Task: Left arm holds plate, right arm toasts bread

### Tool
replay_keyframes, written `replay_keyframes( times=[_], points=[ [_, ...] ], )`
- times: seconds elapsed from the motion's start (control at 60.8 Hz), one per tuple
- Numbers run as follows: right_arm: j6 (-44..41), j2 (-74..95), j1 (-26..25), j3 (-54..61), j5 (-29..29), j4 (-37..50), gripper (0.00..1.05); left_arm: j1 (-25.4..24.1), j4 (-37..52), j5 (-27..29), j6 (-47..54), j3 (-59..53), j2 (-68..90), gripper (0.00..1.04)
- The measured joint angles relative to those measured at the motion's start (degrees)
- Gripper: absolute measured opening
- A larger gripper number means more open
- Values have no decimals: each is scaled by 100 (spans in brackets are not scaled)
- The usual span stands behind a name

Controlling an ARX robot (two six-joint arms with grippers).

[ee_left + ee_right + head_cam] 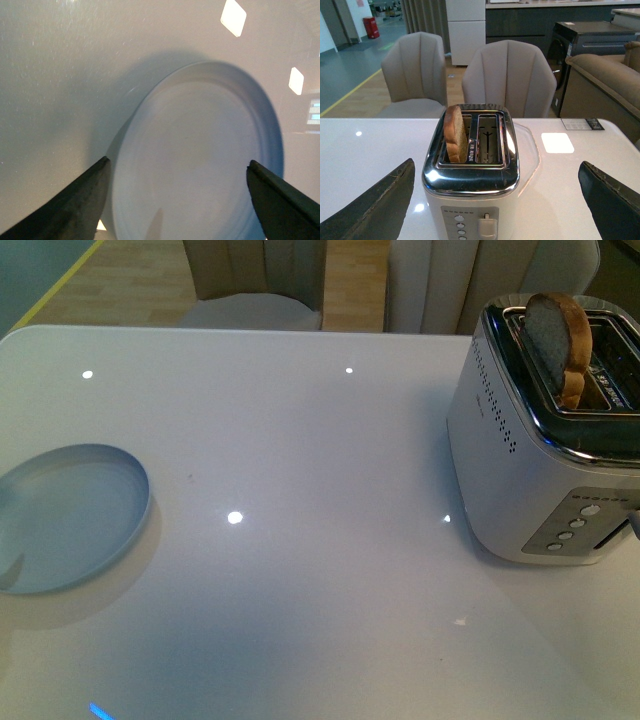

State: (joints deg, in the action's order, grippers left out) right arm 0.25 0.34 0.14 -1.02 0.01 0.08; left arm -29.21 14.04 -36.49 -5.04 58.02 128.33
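Plate (70,515) empty on counter (300,440) at 9 o'clock; bread (560,345) upright in toaster (545,460) slot at 2 o'clock. Left end effector (180,200) released above plate; right end effector (495,200) released, facing toaster.

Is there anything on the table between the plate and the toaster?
No. In the front view the white table between the plate and the toaster is bare; only light reflections show there.

Open table (300,440) between plate (70,515) and toaster (530,470).
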Motion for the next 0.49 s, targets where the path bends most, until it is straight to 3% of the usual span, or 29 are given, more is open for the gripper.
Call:
replay_keyframes(
  times=[0.066,0.28,0.494],
  points=[
    [0,0,-2,0,0,0,96,48,55,-105,-28,-258,-621,99],
    [0,0,-2,0,2,0,96,236,2,-385,-238,-1193,-2634,98],
    [0,0,0,0,0,0,96,485,-699,-503,-870,-2216,-4892,98]
  ],
)
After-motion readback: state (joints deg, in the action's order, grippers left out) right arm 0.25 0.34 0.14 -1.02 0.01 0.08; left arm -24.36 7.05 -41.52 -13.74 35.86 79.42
